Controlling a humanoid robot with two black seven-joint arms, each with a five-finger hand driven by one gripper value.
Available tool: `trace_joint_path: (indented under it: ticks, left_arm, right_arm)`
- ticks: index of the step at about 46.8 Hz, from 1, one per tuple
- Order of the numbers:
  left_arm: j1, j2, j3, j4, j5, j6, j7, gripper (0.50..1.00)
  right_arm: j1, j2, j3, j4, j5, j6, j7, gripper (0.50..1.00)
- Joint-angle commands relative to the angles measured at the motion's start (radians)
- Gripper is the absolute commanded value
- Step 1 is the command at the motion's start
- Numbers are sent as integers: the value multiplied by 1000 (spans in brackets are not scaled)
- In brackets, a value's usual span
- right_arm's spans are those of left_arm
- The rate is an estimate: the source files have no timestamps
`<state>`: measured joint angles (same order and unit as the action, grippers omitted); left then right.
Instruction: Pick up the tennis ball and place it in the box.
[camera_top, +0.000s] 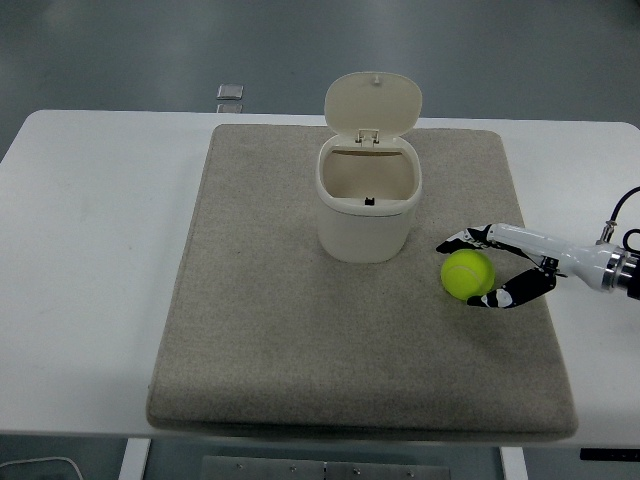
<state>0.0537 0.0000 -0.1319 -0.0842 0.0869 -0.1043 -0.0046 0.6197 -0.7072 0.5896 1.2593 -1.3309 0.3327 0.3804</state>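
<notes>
A yellow-green tennis ball (467, 275) lies on the grey mat (300, 330), to the right of the box. The box (368, 205) is a cream bin standing upright with its hinged lid tipped open at the back. My right hand (469, 271) reaches in from the right edge, its fingers spread around the ball: one fingertip (449, 243) is just above the ball and one (488, 299) at its lower right. The fingers are close to the ball but I cannot tell whether they touch it. The left arm is out of view.
The mat covers the middle of the white table (90, 250). A small grey square object (230, 92) lies on the floor beyond the table's far edge, behind the mat.
</notes>
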Motion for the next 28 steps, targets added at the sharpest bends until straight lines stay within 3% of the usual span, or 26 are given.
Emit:
trace_joint_path:
  ticks: [1,11,22,28]
  left_arm:
    - [0,0,0,0,1,0,0,992]
    - [0,0,0,0,1,0,0,992]
    - [0,0,0,1,-1,0,0,992]
    - [0,0,0,0,1,0,0,992]
  right_arm:
    - [0,2,1,0,-7,0,0,762]
    - [0,2,3,-1,-10,2,2,668]
    - [9,0,21,2,9,25,23,500]
    - [38,-15,29,3,70,51,40,500]
